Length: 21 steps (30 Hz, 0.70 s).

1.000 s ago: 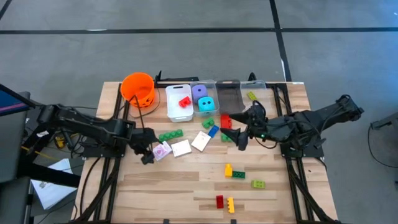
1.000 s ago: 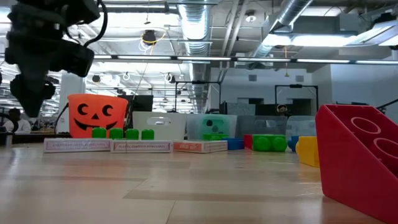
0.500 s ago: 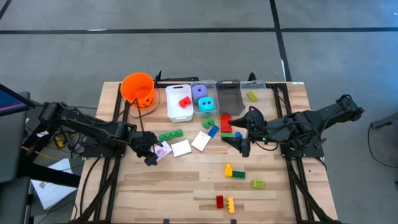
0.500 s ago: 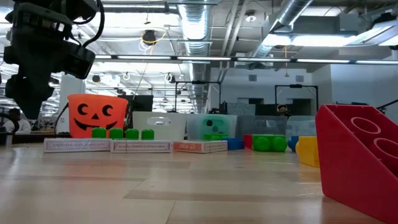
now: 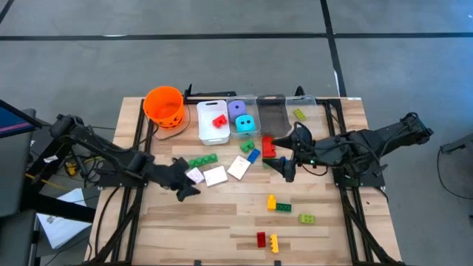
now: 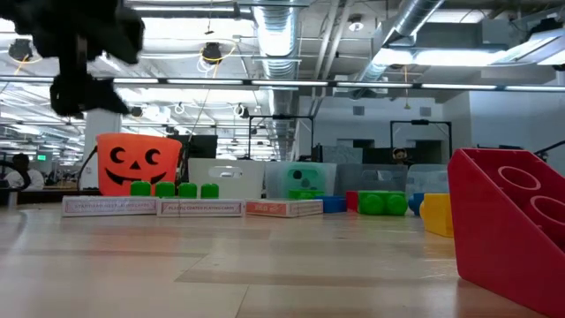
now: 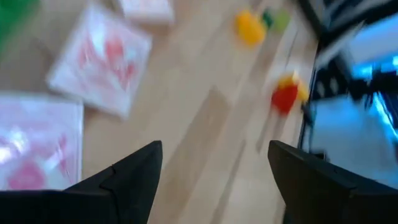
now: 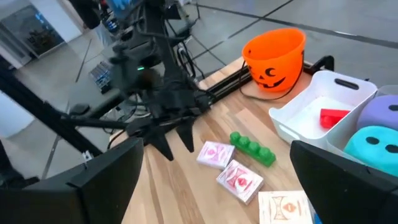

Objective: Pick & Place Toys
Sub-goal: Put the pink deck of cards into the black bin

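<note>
Left gripper (image 5: 185, 180) is seen well above the wooden table (image 5: 185, 222), jaws parted fairly wide and empty, just beside the leftmost red-and-white card (image 5: 194, 175), which lies flat next to two more red-and-white cards (image 5: 215, 175) and below the green four-stud plastic brick (image 5: 202, 159). Right gripper (image 5: 284, 159) is held with jaws wide and empty near the red plastic brick (image 5: 269, 144) and the clear plastic bins (image 5: 275, 111). Teal and purple dice (image 5: 244, 124) and a small red brick are already seen in the bins; yellow, green and red bricks (image 5: 279, 205) are scattered on the near table. The step in hand is judged to be a card pick: since the card lies flat, one finger should be brought to its edge, the jaws lowered squarely and closed slowly, neighbouring cards not disturbed. The orange pumpkin bucket (image 5: 163, 105) should be avoided.
</note>
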Tool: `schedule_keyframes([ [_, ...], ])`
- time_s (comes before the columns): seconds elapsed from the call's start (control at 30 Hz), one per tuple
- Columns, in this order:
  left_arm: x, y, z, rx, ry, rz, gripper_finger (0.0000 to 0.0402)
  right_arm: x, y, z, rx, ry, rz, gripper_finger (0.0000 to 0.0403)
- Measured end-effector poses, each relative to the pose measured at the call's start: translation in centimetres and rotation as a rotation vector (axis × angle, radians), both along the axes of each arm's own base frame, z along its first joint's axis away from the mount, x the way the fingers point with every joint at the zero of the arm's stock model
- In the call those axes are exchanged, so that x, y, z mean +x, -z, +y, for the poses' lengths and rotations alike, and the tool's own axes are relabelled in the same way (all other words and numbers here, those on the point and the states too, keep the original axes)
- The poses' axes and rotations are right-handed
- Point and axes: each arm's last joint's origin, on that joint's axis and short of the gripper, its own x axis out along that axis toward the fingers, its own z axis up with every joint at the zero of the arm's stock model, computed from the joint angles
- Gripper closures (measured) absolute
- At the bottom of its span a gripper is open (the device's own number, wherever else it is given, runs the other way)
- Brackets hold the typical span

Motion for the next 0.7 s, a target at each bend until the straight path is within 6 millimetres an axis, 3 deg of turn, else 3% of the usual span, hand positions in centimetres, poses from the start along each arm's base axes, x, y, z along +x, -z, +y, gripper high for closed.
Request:
schedule_keyframes([
  [0.17, -2.4, -0.5, -1.4, 0.221, -0.108, -0.075, 0.0121, 0.4, -0.4, -0.9, 0.025, 0.013, -0.039, 0.0006],
  [0.33, -4.4, 0.7, -2.5, 0.395, -0.168, -0.043, 0.0134, 0.9, -0.6, -2.1, 0.048, 0.021, -0.061, 0.0006],
  [0.7, -5.7, 7.7, -2.5, 0.489, -0.214, 0.074, 0.0148, 1.4, -0.8, -4.4, 0.058, 0.099, -0.09, 0.0006],
])
